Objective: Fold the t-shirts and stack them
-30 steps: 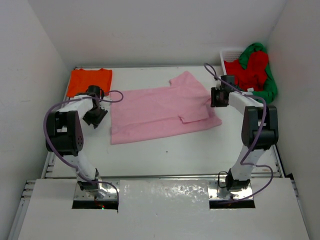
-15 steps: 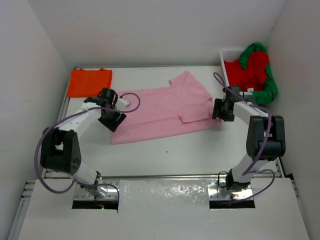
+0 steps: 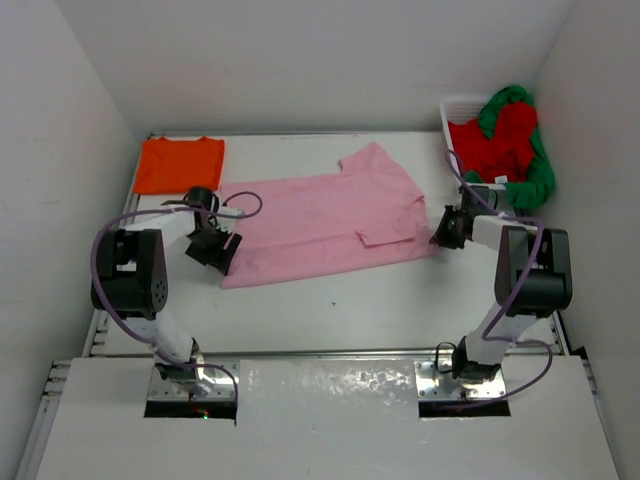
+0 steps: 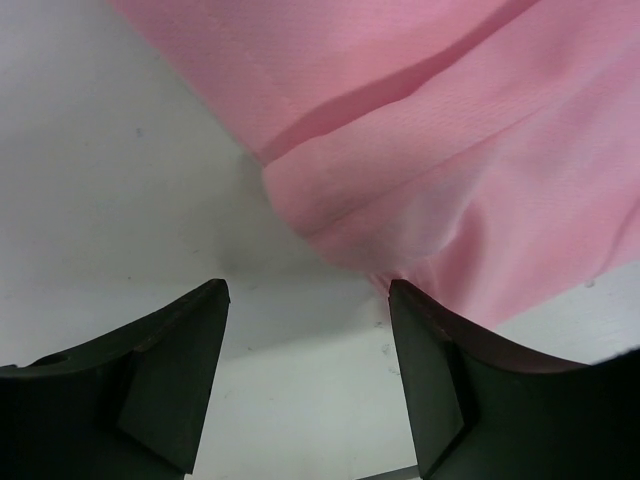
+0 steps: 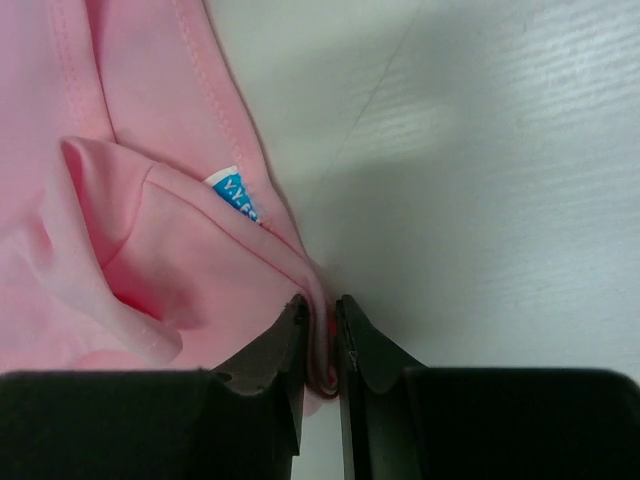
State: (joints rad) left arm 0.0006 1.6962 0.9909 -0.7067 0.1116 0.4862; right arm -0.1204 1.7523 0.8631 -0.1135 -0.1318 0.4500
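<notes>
Four t-shirts, two arms, one basket. The orange t-shirt lies folded flat at the far left corner of the table. The pink t-shirt is spread across the middle, one sleeve pointing to the far side. The table is white, closed in on three sides by plain white panels. The white mesh basket at the far right holds the red t-shirt, with the green t-shirt draped over its rim (both crumpled). The left gripper stands spread and empty at the near left corner of the pink t-shirt. The right gripper is clenched on a fold of the pink t-shirt's right hem, beside a blue label.
</notes>
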